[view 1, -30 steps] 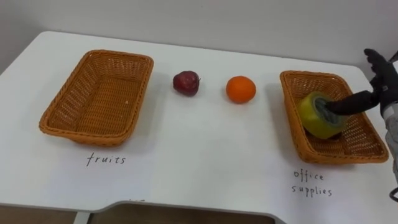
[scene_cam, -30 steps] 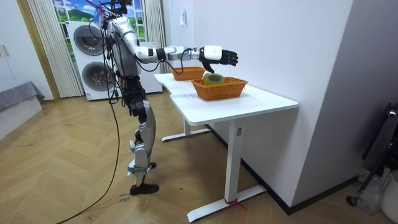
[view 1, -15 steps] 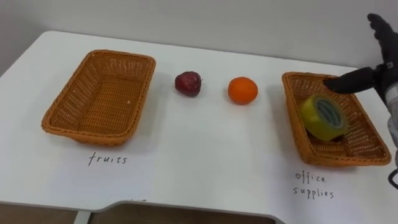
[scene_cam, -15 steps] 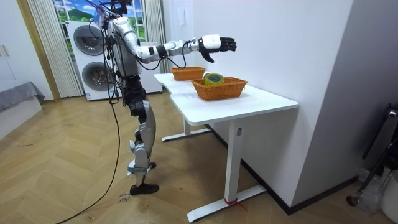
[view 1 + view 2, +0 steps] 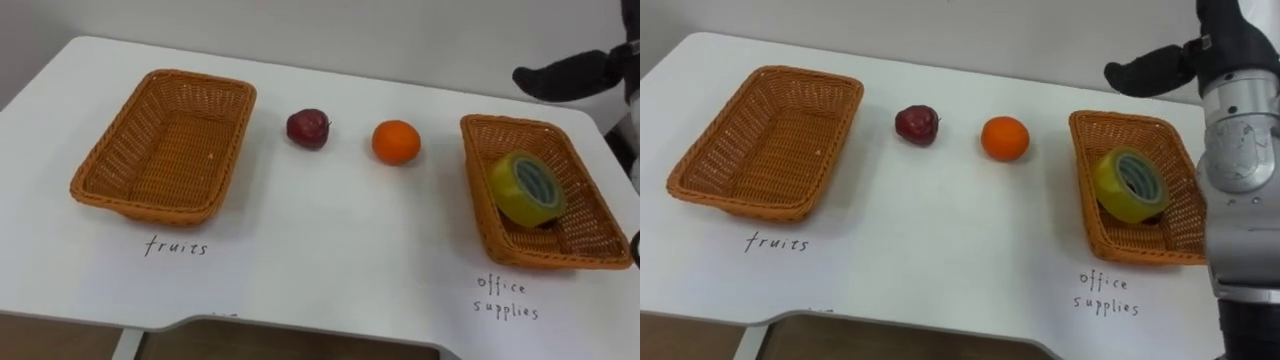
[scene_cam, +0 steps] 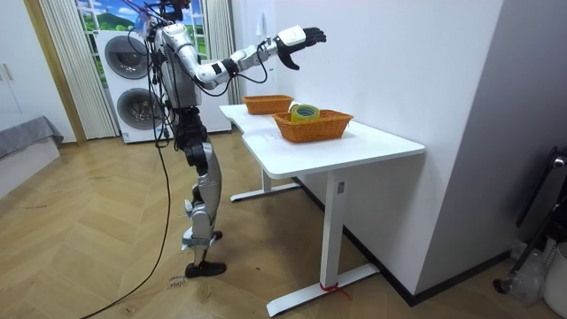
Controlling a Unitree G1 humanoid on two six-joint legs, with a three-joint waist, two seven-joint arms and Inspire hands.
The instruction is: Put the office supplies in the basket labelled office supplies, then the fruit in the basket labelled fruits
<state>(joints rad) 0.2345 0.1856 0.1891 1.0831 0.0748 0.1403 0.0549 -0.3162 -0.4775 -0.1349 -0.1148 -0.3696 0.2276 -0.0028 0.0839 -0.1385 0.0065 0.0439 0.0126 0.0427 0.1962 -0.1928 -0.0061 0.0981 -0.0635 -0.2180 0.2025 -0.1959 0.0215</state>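
White table [image 5: 330, 260] stands by a white wall. Left basket [image 5: 165, 150] holds nothing. Right basket [image 5: 520, 135] holds the tape [image 5: 527, 188], tilted on edge. Apple [image 5: 308, 128] and orange [image 5: 396, 142] lie on the table between the baskets, near each other. Right hand [image 6: 297, 37] hangs high above the table, fingers spread, holding nothing.

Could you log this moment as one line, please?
tape roll in office basket | apple, orange on table | right hand open, in air
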